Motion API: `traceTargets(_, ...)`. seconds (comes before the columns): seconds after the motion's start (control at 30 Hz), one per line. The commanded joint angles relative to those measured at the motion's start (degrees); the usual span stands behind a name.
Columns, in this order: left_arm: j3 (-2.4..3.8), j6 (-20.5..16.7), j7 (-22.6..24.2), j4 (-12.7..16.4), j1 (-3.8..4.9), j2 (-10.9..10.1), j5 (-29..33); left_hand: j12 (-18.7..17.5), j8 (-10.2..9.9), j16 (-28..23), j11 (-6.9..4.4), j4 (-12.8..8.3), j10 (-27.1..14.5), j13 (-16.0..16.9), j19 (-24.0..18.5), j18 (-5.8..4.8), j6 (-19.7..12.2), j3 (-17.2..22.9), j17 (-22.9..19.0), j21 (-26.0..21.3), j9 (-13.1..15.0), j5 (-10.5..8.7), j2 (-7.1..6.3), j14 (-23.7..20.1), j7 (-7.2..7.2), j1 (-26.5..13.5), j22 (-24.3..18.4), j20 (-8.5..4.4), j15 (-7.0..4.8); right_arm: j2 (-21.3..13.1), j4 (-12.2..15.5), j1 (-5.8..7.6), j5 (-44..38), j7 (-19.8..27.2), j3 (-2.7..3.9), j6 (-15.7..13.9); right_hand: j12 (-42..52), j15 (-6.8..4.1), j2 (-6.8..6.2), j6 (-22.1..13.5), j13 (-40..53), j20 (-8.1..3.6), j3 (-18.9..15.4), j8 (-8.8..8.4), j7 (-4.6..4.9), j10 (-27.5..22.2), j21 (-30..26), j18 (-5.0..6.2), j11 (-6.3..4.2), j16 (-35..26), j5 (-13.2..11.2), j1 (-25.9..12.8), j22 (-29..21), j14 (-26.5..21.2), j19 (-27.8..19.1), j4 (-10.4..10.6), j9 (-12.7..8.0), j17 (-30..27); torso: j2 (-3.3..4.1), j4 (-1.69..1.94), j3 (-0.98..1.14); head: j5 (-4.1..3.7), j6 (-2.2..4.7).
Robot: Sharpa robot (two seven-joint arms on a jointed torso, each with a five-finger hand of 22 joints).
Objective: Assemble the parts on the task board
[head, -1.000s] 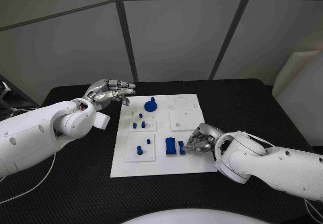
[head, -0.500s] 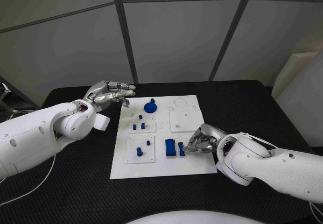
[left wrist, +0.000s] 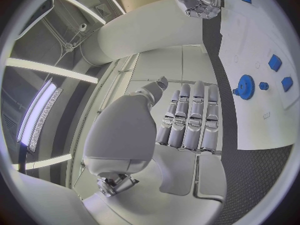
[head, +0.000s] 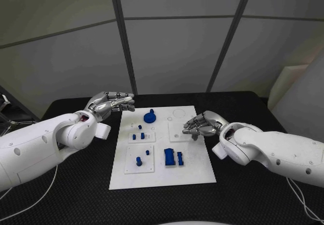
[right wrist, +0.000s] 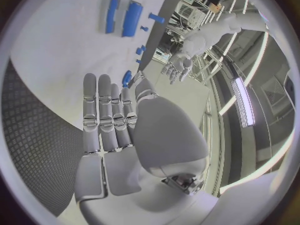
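White right hand (head: 201,124) moved up board (head: 162,178)

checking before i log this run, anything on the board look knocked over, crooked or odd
Nothing stands out. The white board lies flat on the black table, the blue gear and the blue blocks sit on it, and both the left hand and right hand hold nothing.

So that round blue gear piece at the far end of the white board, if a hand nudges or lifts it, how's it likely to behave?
The blue gear looks like rigid plastic, so probably stiff and light. It lies flat on the task board, so a nudge would likely slide it, not roll it. Its toothed rim and raised centre should give fingers some purchase.
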Motion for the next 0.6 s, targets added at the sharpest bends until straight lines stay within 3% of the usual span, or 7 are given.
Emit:
traceTargets(0.03, -0.09, -3.2, 3.1, -1.6, -0.18, 1.0, 6.5, -0.1, -0.2, -4.3, -0.16, 0.3, -1.4, -0.1, -2.6, 2.61, -0.7, -1.1, -2.3, -3.9, -0.6, -0.03, 0.56, -2.1, -0.08, 0.2, -3.4, 1.36, 0.35, 2.7, -5.5, 1.01, 19.9, 15.9, 0.11, 5.5, -2.7, 2.25, 0.42, -0.9, -4.3, 1.68, 0.1, -0.10, 0.44, -0.7, -5.7, -0.11, 1.32, -6.1, 0.4, 0.9, -4.0, -4.8, -3.3, -1.0, -3.4, -4.1, -1.43, -0.38, -0.32, 0.33, 1.64)
traceTargets(0.07, -0.13, -4.1, 3.7, -2.3, -0.28, 1.4, 7.3, -0.3, -0.2, -5.7, -0.38, 0.5, -2.3, -0.2, -3.2, 2.75, -0.9, -1.5, -3.1, -4.9, -0.9, 0.07, 0.72, -2.9, -0.20, 0.3, -4.3, 1.97, 0.31, 3.9, -7.7, 1.30, 21.4, 17.1, 0.12, 5.9, -3.6, 2.96, 0.70, -1.1, -5.8, 2.23, 0.0, -0.19, 0.46, -0.8, -7.6, -0.23, 1.75, -8.2, 0.4, 0.9, -5.3, -5.9, -4.1, -1.3, -4.7, -5.6, -1.58, -0.49, -0.32, 0.46, 2.42)
traceTargets(0.13, -0.17, -5.5, 4.5, -3.7, -0.45, 2.4, 8.5, -0.2, -0.2, -8.2, -0.77, 0.9, -3.8, -0.1, -4.5, 2.87, -1.4, -2.5, -4.8, -7.0, -1.5, -0.04, 1.00, -4.4, -0.50, 0.3, -6.4, 3.28, -0.04, 5.9, -11.3, 1.63, 23.3, 18.8, 0.13, 6.5, -5.8, 4.12, 1.48, -0.9, -10.3, 3.21, -0.3, -0.11, 0.56, 0.0, -12.4, 0.16, 1.80, -13.3, 0.4, 0.4, -9.2, -6.5, -5.7, -2.5, -8.7, -10.0, -1.89, -0.66, -0.39, 0.63, 3.14)
traceTargets(0.3, -0.22, -9.5, 6.9, -7.8, -1.01, 5.5, 11.0, 0.0, -0.2, -11.9, -1.38, 2.1, -7.7, 0.0, -9.8, 3.01, -2.8, -5.5, -8.7, -10.6, -2.7, -0.01, 1.63, -6.6, -1.24, 0.4, -12.2, 4.89, -0.44, 11.4, -21.2, 2.08, 27.2, 22.3, 0.17, 7.5, -8.4, 4.23, 2.85, -0.9, -16.5, 5.35, -1.2, -0.18, 0.44, -0.2, -20.5, 0.74, 1.85, -20.3, 0.4, -1.5, -15.4, -7.5, -10.2, -4.8, -14.6, -16.0, -2.85, -0.46, -0.48, 0.84, 4.52)
traceTargets(0.43, -0.23, -11.4, 8.3, -9.6, -1.26, 7.2, 11.8, 0.2, -0.3, -12.1, -2.05, 2.8, -10.3, -0.1, -15.7, 2.57, -4.3, -7.3, -11.2, -11.0, -2.8, -0.01, 2.03, -9.7, -1.74, 0.8, -17.1, 5.04, -0.47, 13.8, -25.8, 2.20, 28.5, 24.1, 0.21, 8.1, -8.4, 3.98, 4.16, -0.4, -21.6, 7.25, -2.7, -0.17, 0.70, -0.1, -25.5, 1.74, 2.13, -25.2, 0.2, -4.2, -20.5, -5.8, -10.4, -8.1, -20.0, -20.2, -2.97, -0.11, -0.40, 1.32, 5.55)
traceTargets(0.57, -0.23, -12.1, 9.0, -10.6, -1.36, 8.3, 12.1, 0.4, -0.2, -12.1, -2.14, 3.0, -10.8, -0.1, -16.0, 2.56, -4.4, -7.7, -11.9, -10.9, -2.8, 0.03, 2.38, -10.3, -1.77, 1.0, -17.7, 5.06, -0.52, 15.2, -28.1, 2.25, 29.0, 25.1, 0.28, 8.8, -8.5, 4.47, 5.50, 0.0, -23.3, 7.14, -3.0, -0.16, 0.83, 0.0, -26.0, 1.63, 2.07, -26.7, 0.4, -5.1, -22.4, -4.5, -9.5, -10.0, -22.2, -21.0, -2.95, 0.16, -0.26, 1.70, 5.53)
traceTargets(0.6, -0.28, -9.0, 5.5, -10.1, -1.36, 7.8, 9.7, -4.2, -4.0, -15.5, -7.72, -0.9, -26.6, -3.7, -23.9, -0.37, -19.5, -12.4, -17.0, -13.9, -6.5, -2.98, 3.99, -23.8, -4.07, -22.0, -23.0, 0.08, -2.39, 14.7, -27.3, 2.13, 25.4, 20.6, 0.20, 6.3, -12.0, 2.25, 1.97, -17.3, -27.0, 2.75, -0.4, -3.77, -2.11, -18.1, -29.6, -1.77, -0.44, -30.7, -3.3, -28.3, -27.5, -22.2, -23.9, -7.4, -24.2, -24.7, -2.77, -0.21, -0.39, 1.42, 5.50)
